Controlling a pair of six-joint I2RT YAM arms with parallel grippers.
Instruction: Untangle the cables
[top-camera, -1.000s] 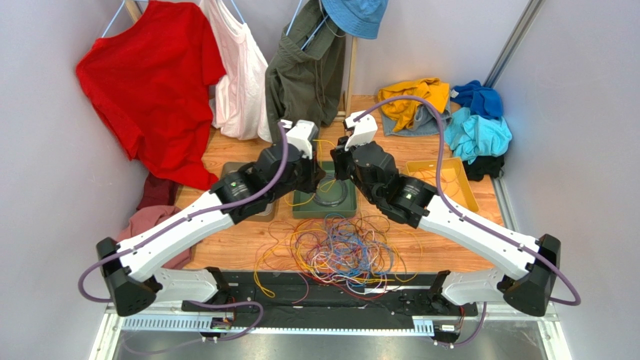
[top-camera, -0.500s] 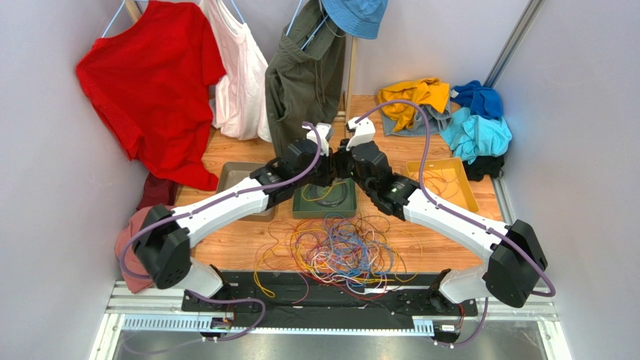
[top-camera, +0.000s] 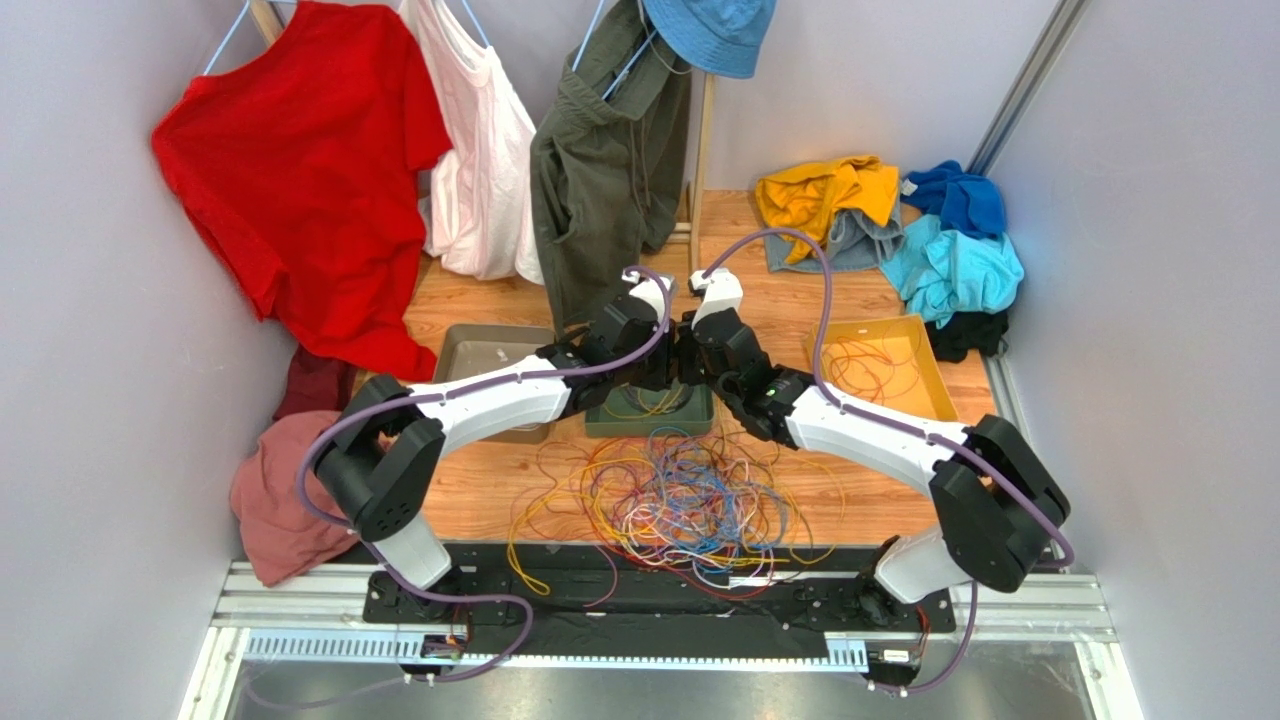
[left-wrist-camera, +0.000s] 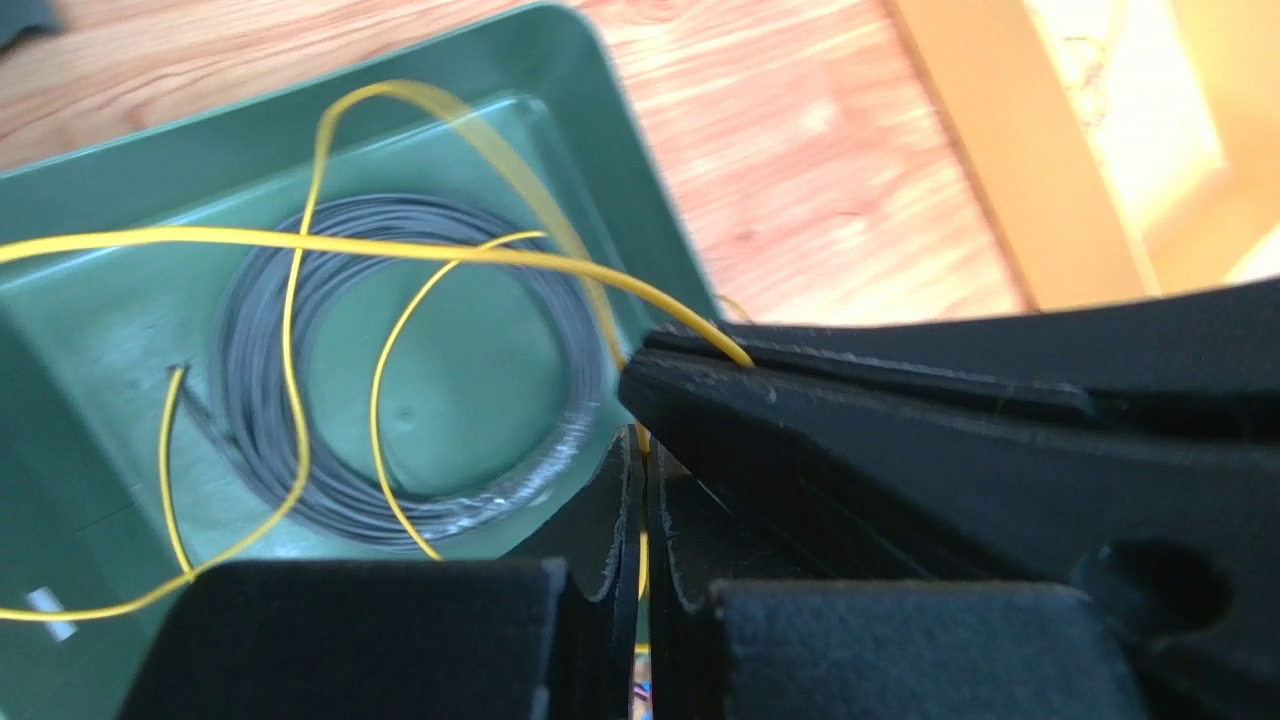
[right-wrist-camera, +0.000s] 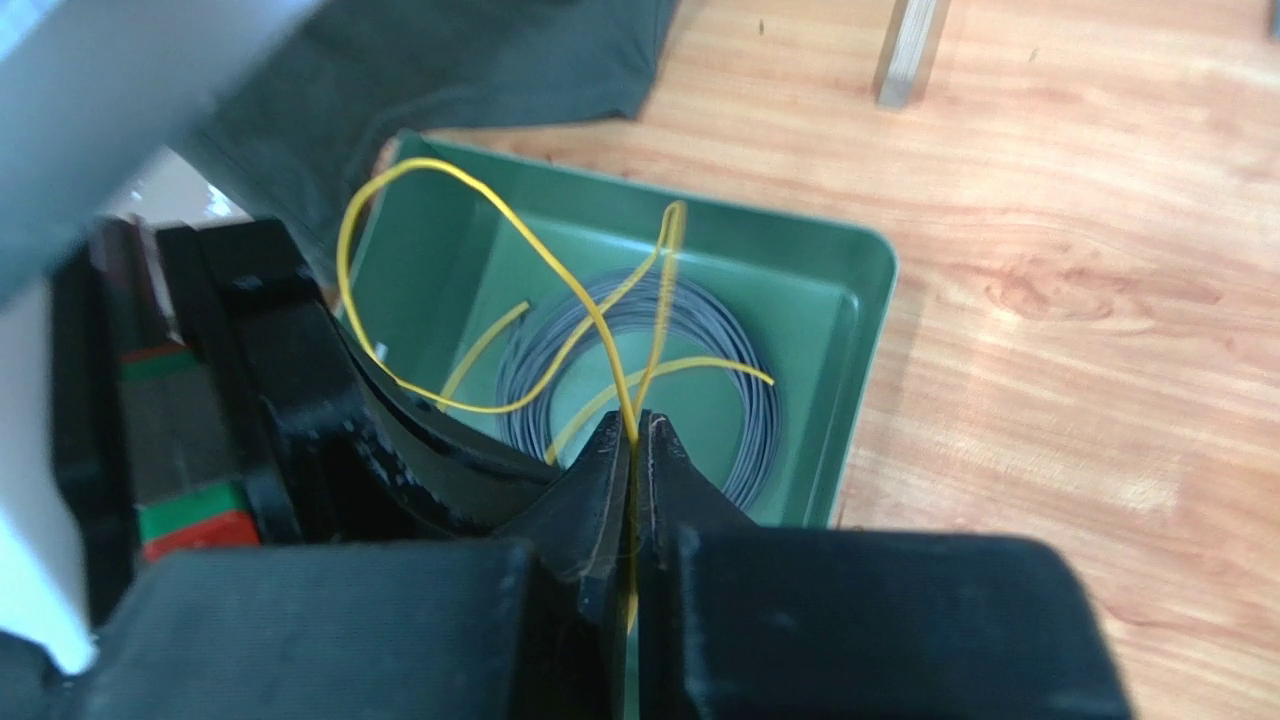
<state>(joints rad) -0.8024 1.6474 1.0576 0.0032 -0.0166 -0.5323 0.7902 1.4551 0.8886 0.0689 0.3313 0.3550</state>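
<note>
A: L gripper (left-wrist-camera: 640, 458), R gripper (right-wrist-camera: 631, 443), fingers?
B: I see both pressed shut, yellow cable (left-wrist-camera: 301, 240) nipped between, over the green tray (right-wrist-camera: 834, 300). Cable tangle (top-camera: 684, 503) sits nr the bases.

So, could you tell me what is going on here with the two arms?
Both arms reach over the green tray. The left gripper and the right gripper are each shut on a thin yellow cable, whose loops hang into the tray over a grey coil lying there. The main tangle of cables lies apart, on the near side of the tray, with no gripper on it.
</note>
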